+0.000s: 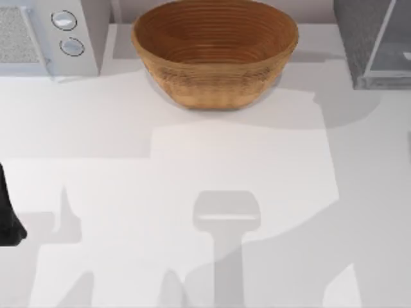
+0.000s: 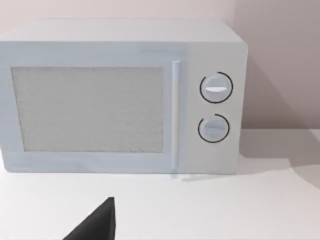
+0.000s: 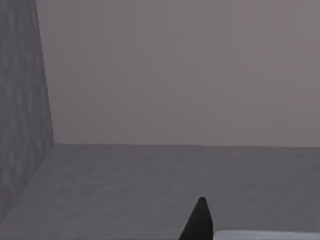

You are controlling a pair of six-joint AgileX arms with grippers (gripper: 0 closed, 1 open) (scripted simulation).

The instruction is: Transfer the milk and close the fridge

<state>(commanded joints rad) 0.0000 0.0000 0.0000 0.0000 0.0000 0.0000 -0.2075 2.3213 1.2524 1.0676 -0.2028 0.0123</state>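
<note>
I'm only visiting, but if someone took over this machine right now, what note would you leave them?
Left gripper: at the table's left edge, facing the microwave.
Right gripper: near a speckled grey wall, likely the fridge's.
Fridge far right, woven bowl far centre.
Milk's place: cannot tell, so the transfer is unconfirmed.
Left: confirm milk, check the fridge door is closed.

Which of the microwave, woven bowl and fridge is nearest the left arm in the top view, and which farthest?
1. Microwave, far-left corner, nearest the left arm at the left edge.
2. Woven bowl, far centre.
3. Fridge, far-right corner, farthest.
</note>
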